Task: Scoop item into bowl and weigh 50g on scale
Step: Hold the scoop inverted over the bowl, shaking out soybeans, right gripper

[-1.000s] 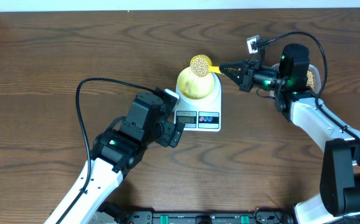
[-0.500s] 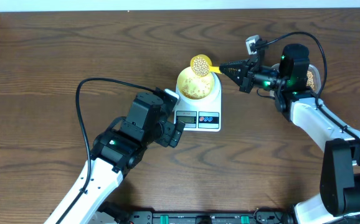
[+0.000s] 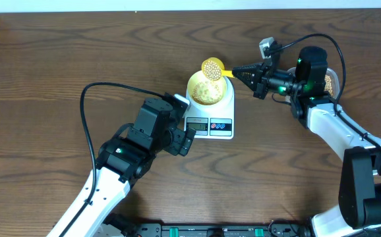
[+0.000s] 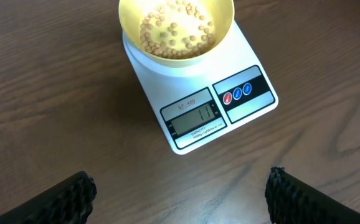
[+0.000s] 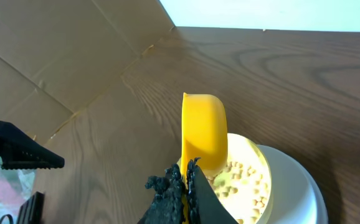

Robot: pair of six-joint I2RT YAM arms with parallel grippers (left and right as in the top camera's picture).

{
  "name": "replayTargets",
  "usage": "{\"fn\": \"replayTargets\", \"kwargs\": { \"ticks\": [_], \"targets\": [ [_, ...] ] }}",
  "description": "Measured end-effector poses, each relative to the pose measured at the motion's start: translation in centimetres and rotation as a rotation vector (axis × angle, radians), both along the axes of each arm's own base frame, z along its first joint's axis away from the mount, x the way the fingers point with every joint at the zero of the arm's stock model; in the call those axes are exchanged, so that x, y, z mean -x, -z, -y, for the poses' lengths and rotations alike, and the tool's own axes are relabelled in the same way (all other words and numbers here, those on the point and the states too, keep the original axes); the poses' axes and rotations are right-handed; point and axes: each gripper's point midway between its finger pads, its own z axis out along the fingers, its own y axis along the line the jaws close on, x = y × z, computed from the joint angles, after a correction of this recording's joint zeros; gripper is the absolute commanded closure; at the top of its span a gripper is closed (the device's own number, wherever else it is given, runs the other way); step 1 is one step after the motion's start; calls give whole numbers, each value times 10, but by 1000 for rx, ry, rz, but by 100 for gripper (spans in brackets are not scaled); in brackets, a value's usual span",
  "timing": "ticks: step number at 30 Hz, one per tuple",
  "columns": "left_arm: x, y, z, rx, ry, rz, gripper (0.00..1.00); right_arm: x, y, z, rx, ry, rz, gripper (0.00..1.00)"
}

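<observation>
A pale yellow-green bowl [image 3: 207, 91] stands on the white scale [image 3: 221, 125] and holds a layer of tan beans [image 4: 179, 38]. The scale's display [image 4: 194, 116] is lit. My right gripper [image 3: 238, 71] is shut on the handle of a bright yellow scoop [image 3: 211, 68], which still holds beans and is tipped over the bowl's far rim. In the right wrist view the scoop [image 5: 203, 132] stands on edge above the bowl [image 5: 251, 180], gripped by the right gripper [image 5: 186, 180]. My left gripper [image 4: 180, 196] is open and empty over bare table in front of the scale.
A clear tub of beans [image 3: 332, 82] sits behind my right arm at the far right. A black cable [image 3: 98, 89] loops over the table left of the scale. The table's far edge meets a white wall [image 3: 190, 5].
More beans now lie in the bowl than a second ago. The scoop has stayed tipped over the far rim. Neither arm has visibly moved.
</observation>
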Motion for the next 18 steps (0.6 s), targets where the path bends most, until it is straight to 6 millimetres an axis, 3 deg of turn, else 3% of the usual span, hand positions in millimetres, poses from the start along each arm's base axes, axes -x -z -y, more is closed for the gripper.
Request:
{"fn": "replayTargets", "kwargs": {
  "ticks": [18],
  "targets": [
    [0,0,0,0,0,0,11,0,0,0,33,-16,77,99]
  ]
}}
